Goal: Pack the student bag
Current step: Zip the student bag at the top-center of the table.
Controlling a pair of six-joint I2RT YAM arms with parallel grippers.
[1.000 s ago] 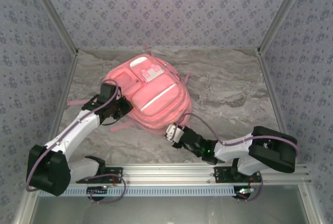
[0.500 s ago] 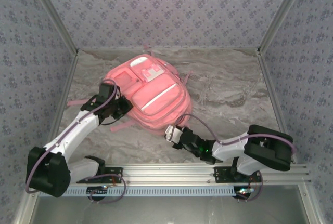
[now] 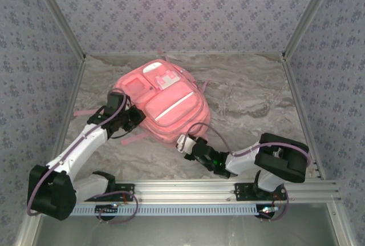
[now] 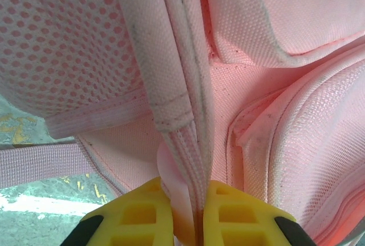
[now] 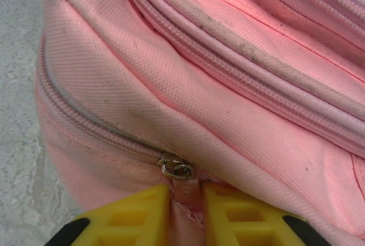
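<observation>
Right pincer: fingers together on the pink zip pull, with the metal slider just past the tips. The zip track runs up-left from the tips, round the bag's near corner.

Left pincer: clamped on a seam ridge at the bag's side. A mesh panel sits up-left of the tips, and a loose strap lies flat on the table to their left.

Student bag: lies front-up on the table. Its near corner is at the right pincer's tips and its left flank in the left pincer's grip. The rest is beyond both.

Handling, my read:
- It looks soft and floppy and probably light, so it will bunch and slide rather than resist.
- The woven face looks grippy, and nothing on it looks fragile.
- Good holds are the pull tab for the zip and a seam or webbing for anchoring. Flat panels would only pucker.
- The zip needs the left pincer's counter-hold, or the whole bag will follow the pull.

Room:
- The near rail is close behind the right pincer, so there's little travel toward the base.
- There's open tabletop to its right and beyond the bag.
- On the left pincer's left, the straps lie between it and the wall frame, so there's a snag risk.
- The far wall is near the bag's top end.
</observation>
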